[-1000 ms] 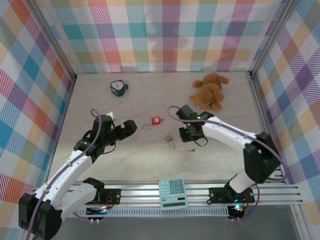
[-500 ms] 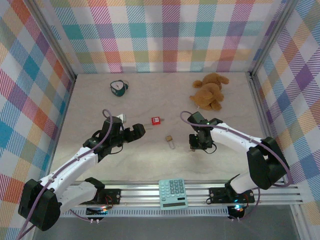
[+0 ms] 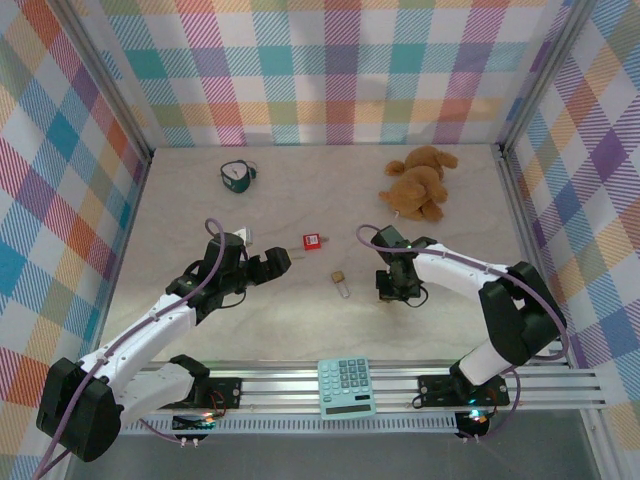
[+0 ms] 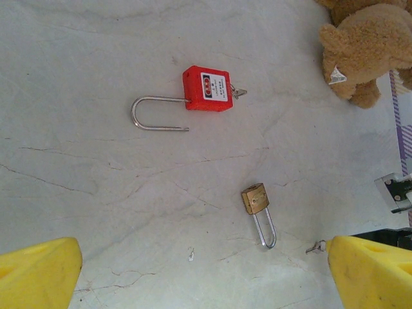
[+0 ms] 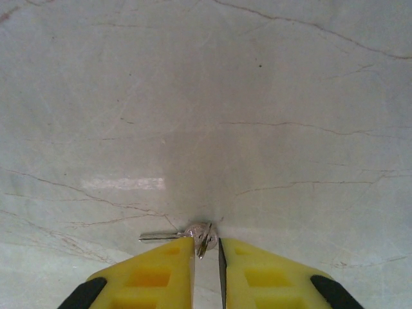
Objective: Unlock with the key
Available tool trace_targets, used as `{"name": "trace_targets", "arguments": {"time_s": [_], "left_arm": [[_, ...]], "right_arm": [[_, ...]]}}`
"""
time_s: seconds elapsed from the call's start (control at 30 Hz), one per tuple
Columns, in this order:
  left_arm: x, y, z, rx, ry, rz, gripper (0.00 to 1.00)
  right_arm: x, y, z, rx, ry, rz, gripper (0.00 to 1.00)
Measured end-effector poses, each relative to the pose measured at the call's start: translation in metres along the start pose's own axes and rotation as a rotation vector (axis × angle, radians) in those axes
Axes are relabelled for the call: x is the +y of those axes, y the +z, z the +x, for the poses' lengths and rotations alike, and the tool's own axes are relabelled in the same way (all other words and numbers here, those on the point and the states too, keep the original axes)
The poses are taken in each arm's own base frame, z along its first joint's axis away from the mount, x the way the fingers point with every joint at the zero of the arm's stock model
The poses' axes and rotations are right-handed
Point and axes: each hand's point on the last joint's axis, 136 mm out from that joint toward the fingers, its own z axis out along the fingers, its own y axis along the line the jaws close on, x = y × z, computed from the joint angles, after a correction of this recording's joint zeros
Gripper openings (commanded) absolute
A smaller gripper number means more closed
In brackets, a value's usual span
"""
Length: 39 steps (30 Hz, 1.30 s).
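At the near edge of the table (image 3: 300, 330), a calculator (image 3: 345, 388) is seen lying on the rail between the two arm bases. Beyond it, the left arm is stretched forward and towards the middle. The left gripper (image 4: 205, 252) is held spread wide with nothing between its yellow fingers (image 4: 38, 273), which are cut off at the lower corners of the wrist view.

The right arm is bent at the elbow and turned inward, and the right gripper (image 5: 206, 243) is pointed down at the tabletop. Its fingers are set only a narrow slit apart. The head of the key (image 5: 198, 232) is framed between the tips, with the blade sticking out to the left, flat on the table. Whether the key is actually pinched cannot be told. From above, it is too small to be picked out under the gripper.

Farther out, a small brass padlock (image 4: 255, 198) is found near the key, its shackle towards the arms. A red padlock (image 4: 207, 89) lies beyond it, with one leg of its shackle free of the body. A metal piece at its other end is a small key in the lock. At the back, a teddy bear (image 3: 418, 185) is laid, and a small teal object (image 3: 237, 176) cannot be identified.
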Motion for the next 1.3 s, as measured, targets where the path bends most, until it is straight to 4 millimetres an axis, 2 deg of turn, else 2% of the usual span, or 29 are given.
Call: {"name": "trace_targets", "arguments": {"time_s": [0.2,0.37,0.47,0.6,0.8,0.93,1.13,1.3], "left_arm": [[0.0,0.0,0.0,0.001,0.0,-0.001,0.97],[0.001,0.001,0.001,0.005,0.002,-0.005,0.97],[0.001,0.003,0.002,0.011,0.007,-0.003,0.96],[-0.016,0.004,0.007,0.016,0.076,0.05,0.97],[-0.073,0.007,0.042,0.036,0.356,0.205,0.92],[-0.107,0.01,0.06,-0.032,0.561,0.299,0.9],[-0.13,0.022,0.086,-0.13,0.792,0.42,0.88],[-0.157,0.024,0.086,-0.246,0.937,0.508,0.86]], "right_arm": [[-0.001,0.004,0.002,0.007,0.003,0.004,0.08],[0.0,0.002,0.0,-0.006,0.002,-0.004,0.04],[0.002,-0.007,-0.002,-0.031,-0.002,-0.021,0.04],[0.006,-0.038,-0.008,-0.097,-0.013,-0.065,0.03],[0.027,-0.102,-0.028,-0.215,-0.056,-0.173,0.03],[0.035,-0.137,-0.033,-0.267,-0.076,-0.233,0.03],[0.051,-0.178,-0.027,-0.303,-0.098,-0.365,0.03],[0.063,-0.199,-0.014,-0.296,-0.102,-0.482,0.03]]}}
